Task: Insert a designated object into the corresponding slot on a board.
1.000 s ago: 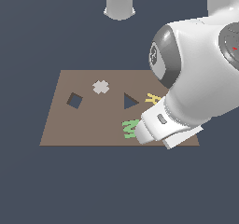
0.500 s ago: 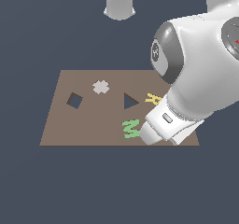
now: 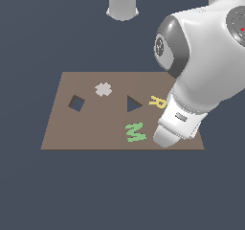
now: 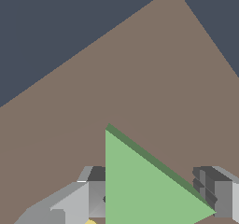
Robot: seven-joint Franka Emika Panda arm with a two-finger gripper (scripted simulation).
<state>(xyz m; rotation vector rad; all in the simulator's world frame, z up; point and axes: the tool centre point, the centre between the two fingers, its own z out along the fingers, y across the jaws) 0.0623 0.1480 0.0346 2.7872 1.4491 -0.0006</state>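
Observation:
In the wrist view the light-green triangle block point(image 4: 140, 185) is held between my fingers above the brown board point(image 4: 140, 78). My gripper point(image 4: 156, 197) is closed on the block. One finger point(image 4: 95, 195) stands at its straight edge, and the other finger point(image 4: 219, 197) is at its point. In the exterior view the arm's white end point(image 3: 167, 135) sits low over the board's point(image 3: 91, 128) corner on that view's right, hiding the block and the fingers. The dark triangular slot point(image 3: 133, 104) lies near the board's middle, apart from the arm on the exterior view's left.
On the board are a green M piece point(image 3: 135, 132) beside the arm's end, a yellow R piece point(image 3: 157, 101), a dark diamond-turned square hole point(image 3: 76, 103) and a pale grey cross point(image 3: 103, 89). A grey robot base point(image 3: 123, 4) stands behind the board.
The arm's end has shifted toward the exterior view's right, uncovering the green M piece. It has kept moving and turning over the last half second.

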